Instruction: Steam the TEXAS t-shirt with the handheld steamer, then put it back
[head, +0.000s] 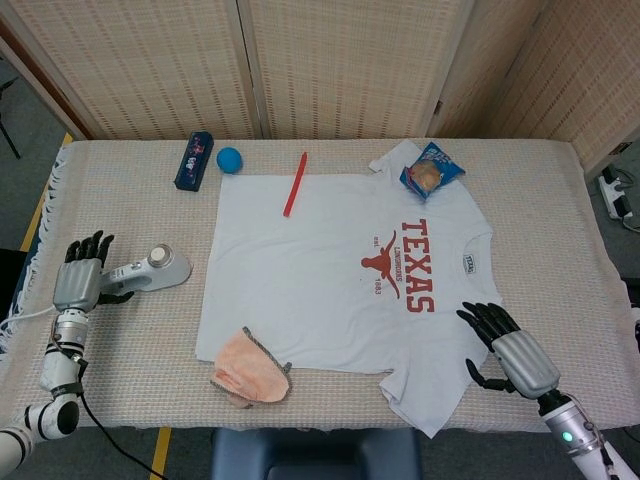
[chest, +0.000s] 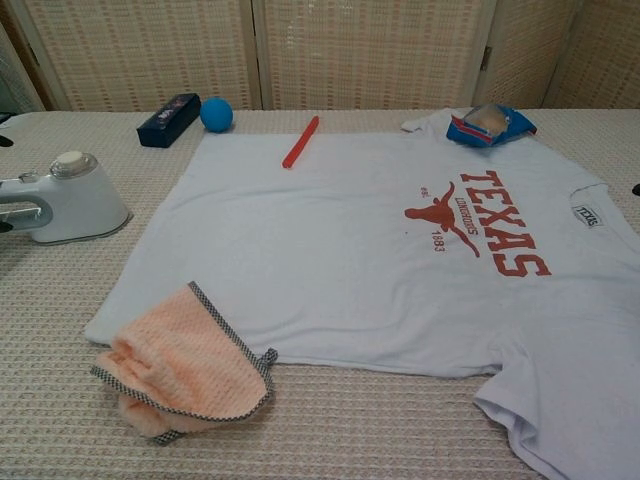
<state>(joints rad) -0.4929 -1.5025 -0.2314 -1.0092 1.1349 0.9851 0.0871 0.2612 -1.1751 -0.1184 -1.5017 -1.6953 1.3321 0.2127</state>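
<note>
The white TEXAS t-shirt (head: 340, 270) (chest: 380, 250) lies flat across the middle of the table, its red longhorn print facing up. The white handheld steamer (head: 155, 268) (chest: 70, 198) stands on the cloth left of the shirt. My left hand (head: 80, 280) is just left of the steamer's handle, fingers spread, holding nothing. My right hand (head: 512, 355) hovers with fingers apart by the shirt's right sleeve near the front edge, empty. The chest view shows neither hand plainly.
A peach cloth (head: 250, 368) (chest: 175, 365) lies on the shirt's front left corner. A red pen (head: 295, 183) (chest: 301, 141) rests on the shirt's top. A blue ball (head: 229, 159), a dark box (head: 194, 160) and a snack bag (head: 432, 170) sit at the back.
</note>
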